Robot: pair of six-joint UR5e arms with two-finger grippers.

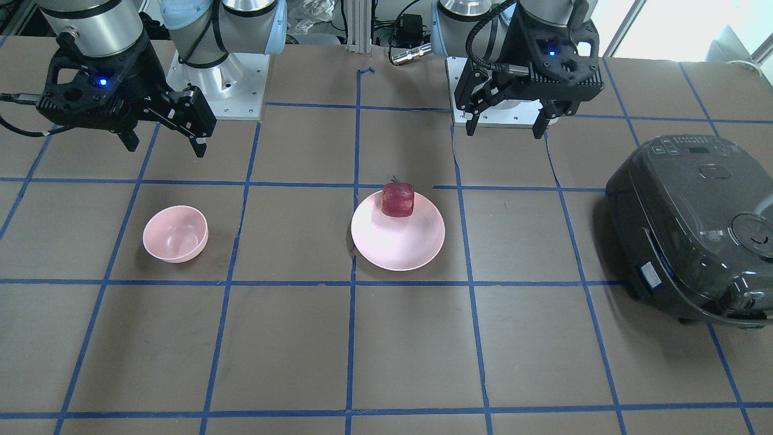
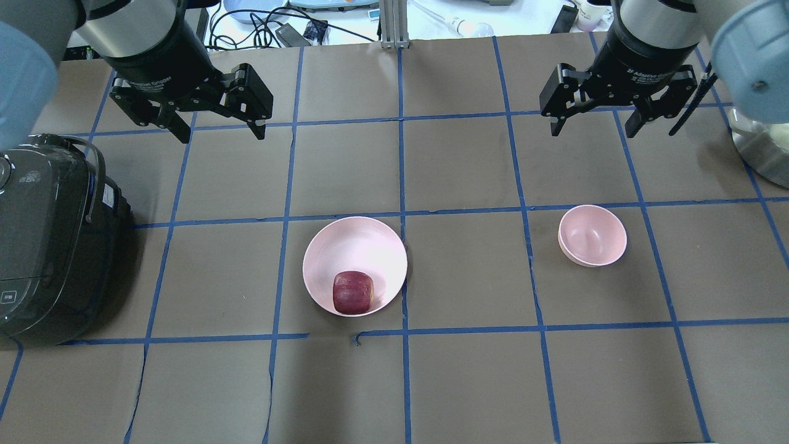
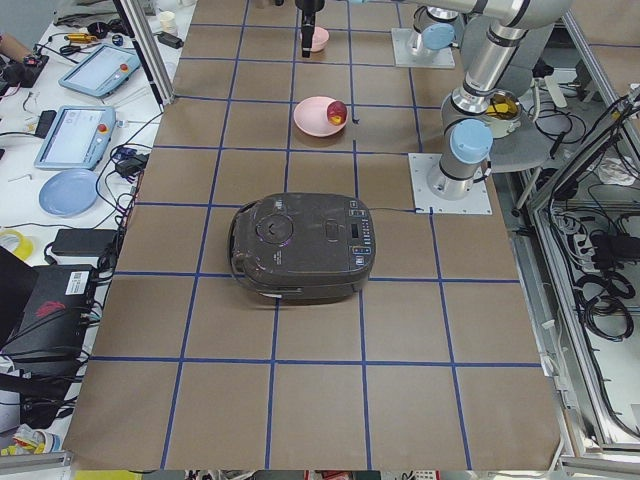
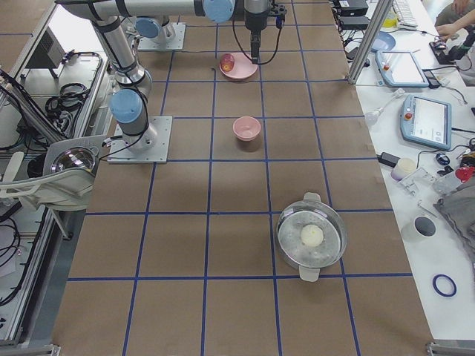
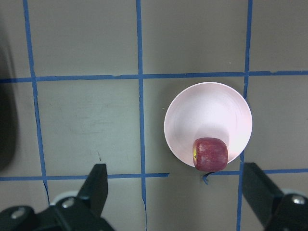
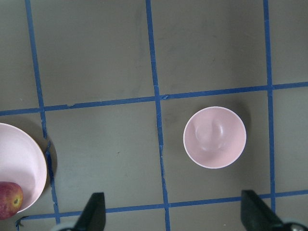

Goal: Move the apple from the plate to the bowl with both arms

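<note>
The dark red apple (image 1: 398, 199) (image 2: 353, 291) sits on the pale pink plate (image 1: 398, 244) (image 2: 351, 243) at mid table, near the plate's rim on the robot's side. The small pink bowl (image 1: 175, 234) (image 2: 592, 235) stands empty to the robot's right of the plate. My left gripper (image 1: 506, 127) (image 2: 222, 134) hangs open and empty above the table, left of the plate. My right gripper (image 1: 164, 148) (image 2: 593, 131) hangs open and empty above the table, beyond the bowl. The left wrist view shows the apple (image 5: 210, 154) on the plate (image 5: 207, 113). The right wrist view shows the bowl (image 6: 214, 137).
A dark grey rice cooker (image 1: 694, 223) (image 2: 43, 240) stands at the table's left end. A steel pot (image 4: 312, 236) (image 2: 761, 148) stands at the right end. Blue tape lines grid the brown table top.
</note>
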